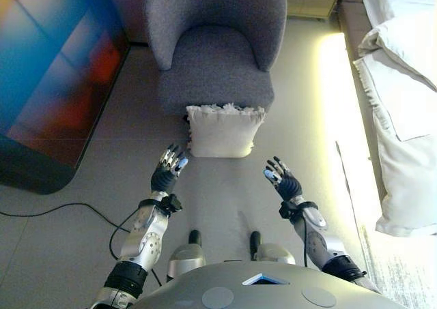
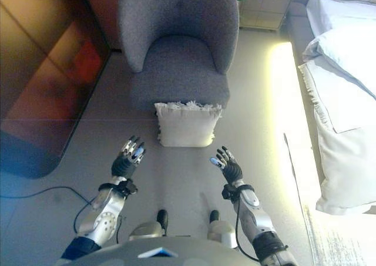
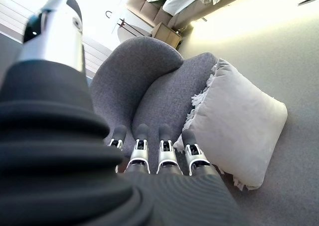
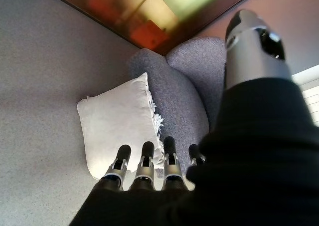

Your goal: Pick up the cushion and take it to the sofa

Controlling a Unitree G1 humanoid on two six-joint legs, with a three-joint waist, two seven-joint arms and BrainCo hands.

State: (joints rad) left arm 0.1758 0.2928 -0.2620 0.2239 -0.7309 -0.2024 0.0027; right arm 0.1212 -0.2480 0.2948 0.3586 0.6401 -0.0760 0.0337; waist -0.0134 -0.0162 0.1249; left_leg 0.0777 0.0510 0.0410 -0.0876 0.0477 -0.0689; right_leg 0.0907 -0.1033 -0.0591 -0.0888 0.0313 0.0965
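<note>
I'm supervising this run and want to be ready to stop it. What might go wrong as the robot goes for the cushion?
1. The cushion stands on the floor leaning against the armchair, so a push may press it into the seat front instead of lifting it.
2. The left robot hand sits closer to the cushion than the right robot hand; both are open and apart from it, so an uneven squeeze might tip it sideways.

A dark glossy panel (image 1: 48, 77) fills the frame's left; white bedding (image 1: 403, 84) lies along the right edge; a small wooden cabinet (image 2: 264, 7) sits at top.
</note>
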